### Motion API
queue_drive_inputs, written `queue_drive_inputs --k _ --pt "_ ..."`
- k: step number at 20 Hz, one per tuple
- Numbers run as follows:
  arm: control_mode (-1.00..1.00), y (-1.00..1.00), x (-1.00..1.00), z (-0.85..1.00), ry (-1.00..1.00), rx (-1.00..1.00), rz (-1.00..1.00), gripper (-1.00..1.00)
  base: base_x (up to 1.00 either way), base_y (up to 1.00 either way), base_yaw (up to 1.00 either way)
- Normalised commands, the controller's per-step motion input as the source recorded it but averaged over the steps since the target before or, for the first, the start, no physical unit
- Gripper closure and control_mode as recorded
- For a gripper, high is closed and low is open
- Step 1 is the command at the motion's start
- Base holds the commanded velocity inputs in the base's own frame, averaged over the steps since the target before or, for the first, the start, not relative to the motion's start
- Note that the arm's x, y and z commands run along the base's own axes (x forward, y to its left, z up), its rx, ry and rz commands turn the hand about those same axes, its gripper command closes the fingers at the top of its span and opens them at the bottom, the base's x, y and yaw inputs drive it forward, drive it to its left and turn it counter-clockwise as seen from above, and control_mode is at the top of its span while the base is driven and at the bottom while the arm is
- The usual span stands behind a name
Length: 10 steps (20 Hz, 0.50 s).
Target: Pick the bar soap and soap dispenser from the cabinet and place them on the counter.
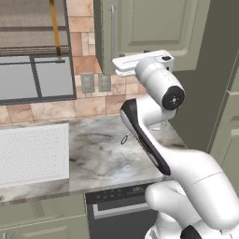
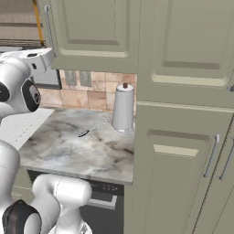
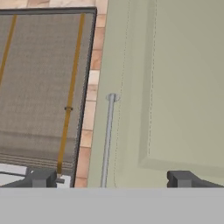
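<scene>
Nearest, gripper [image 3: 112, 178]: fingers spread wide apart, nothing between them, raised before the closed door of the cabinet [image 1: 154, 28], with the vertical silver bar handle [image 3: 107, 140] running up between the two finger tips, closer to the left one. Below, worktop [image 1: 102, 154]: grey-beige marble-veined stone bearing a white perforated panel [image 1: 32, 154] at its left, a small dark-tipped utensil [image 2: 93, 128] lying mid-surface, and a white paper-towel roll [image 2: 123, 109] standing upright near the tall cupboards at its right end. Farthest: tan tiled backsplash [image 1: 88, 100] with two wall outlets [image 1: 95, 82]; window with slatted blind [image 3: 39, 87] left of the cabinet.
</scene>
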Motion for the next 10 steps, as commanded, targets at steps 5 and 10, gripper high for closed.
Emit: queue_drive_inputs --k 5,10 --pt "-1.00 0.07 0.25 0.00 0.00 0.00 0.00 -1.00 0.00 0.00 0.00" --pt "-1.00 0.02 0.22 0.00 0.00 0.00 0.00 -1.00 0.00 0.00 0.00"
